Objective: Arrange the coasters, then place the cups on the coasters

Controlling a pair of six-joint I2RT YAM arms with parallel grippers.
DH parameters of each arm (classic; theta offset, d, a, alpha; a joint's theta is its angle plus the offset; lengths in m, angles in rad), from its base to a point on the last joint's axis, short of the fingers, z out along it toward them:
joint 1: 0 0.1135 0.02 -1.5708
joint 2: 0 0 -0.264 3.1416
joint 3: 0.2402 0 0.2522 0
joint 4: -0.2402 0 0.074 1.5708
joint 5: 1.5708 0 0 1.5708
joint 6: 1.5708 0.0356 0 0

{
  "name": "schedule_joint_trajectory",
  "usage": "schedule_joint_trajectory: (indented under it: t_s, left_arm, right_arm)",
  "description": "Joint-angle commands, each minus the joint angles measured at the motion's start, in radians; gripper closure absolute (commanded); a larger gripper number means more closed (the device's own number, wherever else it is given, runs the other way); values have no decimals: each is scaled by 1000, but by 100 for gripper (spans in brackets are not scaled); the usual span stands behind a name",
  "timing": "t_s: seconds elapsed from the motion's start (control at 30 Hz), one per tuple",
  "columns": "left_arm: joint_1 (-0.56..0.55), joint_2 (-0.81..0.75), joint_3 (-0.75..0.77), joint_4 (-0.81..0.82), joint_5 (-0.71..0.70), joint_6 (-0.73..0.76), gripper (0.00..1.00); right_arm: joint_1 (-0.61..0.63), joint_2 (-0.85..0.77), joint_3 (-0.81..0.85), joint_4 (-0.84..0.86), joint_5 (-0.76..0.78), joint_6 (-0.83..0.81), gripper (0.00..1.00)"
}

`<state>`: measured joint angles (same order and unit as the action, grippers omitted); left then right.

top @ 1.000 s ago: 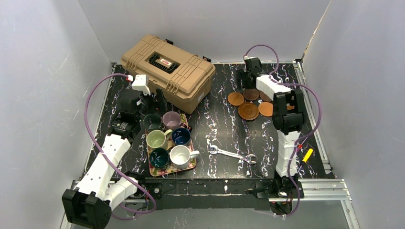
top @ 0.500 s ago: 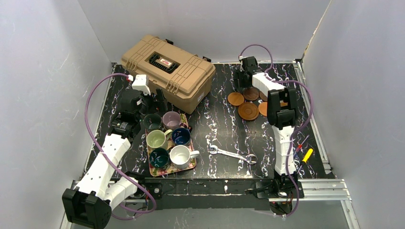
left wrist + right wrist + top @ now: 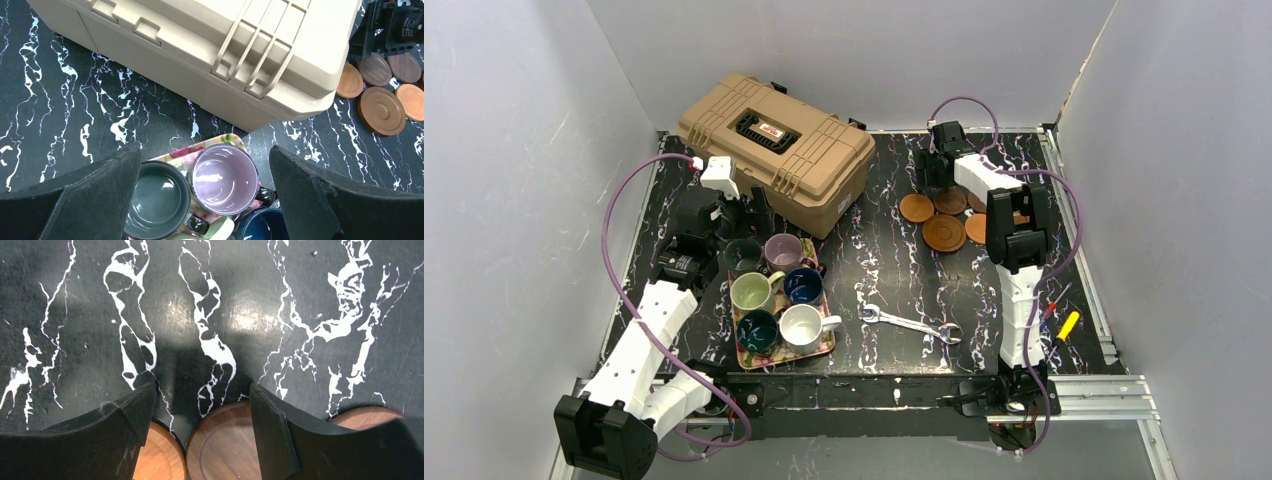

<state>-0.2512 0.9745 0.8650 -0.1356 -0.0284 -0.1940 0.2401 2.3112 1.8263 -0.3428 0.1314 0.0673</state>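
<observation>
Right hand: jaws wide apart, nothing gripped, low over the black marbled worktop.
- The dark brown round wooden coaster sits between the fingers, back toward the palm. Can't tell from the wrist view whether the right finger touches its edge.
- The orange round wooden coaster is tucked against the inner side of the left finger, just beside the dark one.
- A third brown wooden coaster shows just outside the right finger.
- From above, the right hand is at the far edge of the coaster cluster. The large rimmed brown coaster lies behind it, toward the arm base. The right forearm crosses over the cluster and hides part of it.

Left hand: jaws wide apart, empty, above the far end of the rectangular floral tray.
- The mauve-pink ceramic cup is below the gap between the fingers.
- The dark green ceramic cup is by the left finger, the navy blue ceramic cup by the right.
- All six cups stand on the tray, well apart from the coasters.

The tan plastic toolbox sits right ahead of the left fingertips, close to the tray. A steel spanner lies on the worktop behind both hands, between the arms.
</observation>
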Motion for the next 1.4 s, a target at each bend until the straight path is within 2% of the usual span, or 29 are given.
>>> schedule_joint_trajectory:
  t_s: [0.0,0.4,0.5,0.7,0.87,1.1,1.27,1.37]
  left_arm:
    - [-5,-12,37,-2,12,2,2]
    - [-5,-14,37,-3,9,1,2]
    - [-4,-14,37,-4,9,2,2]
    - [-4,-14,37,-6,-2,8,2]
    - [-5,-21,36,-8,-19,11,2]
    - [-5,-20,39,-36,-11,-12,2]
    - [-3,-48,23,-109,-75,-11,2]
    - [-2,-71,-1,-149,-90,5,2]
  right_arm:
    - [-9,-50,-63,-77,27,13,24]
    - [-14,-87,-83,-88,36,20,24]
    - [-14,-88,-48,-110,9,5,20]
    - [-14,-115,98,-193,-24,-31,4]
    - [-16,-228,128,-245,-8,-18,1]
    - [-5,-584,-174,-163,-58,70,1]
    - [29,-890,-480,-76,-243,121,1]
    - [103,-1037,-628,-42,-337,89,1]
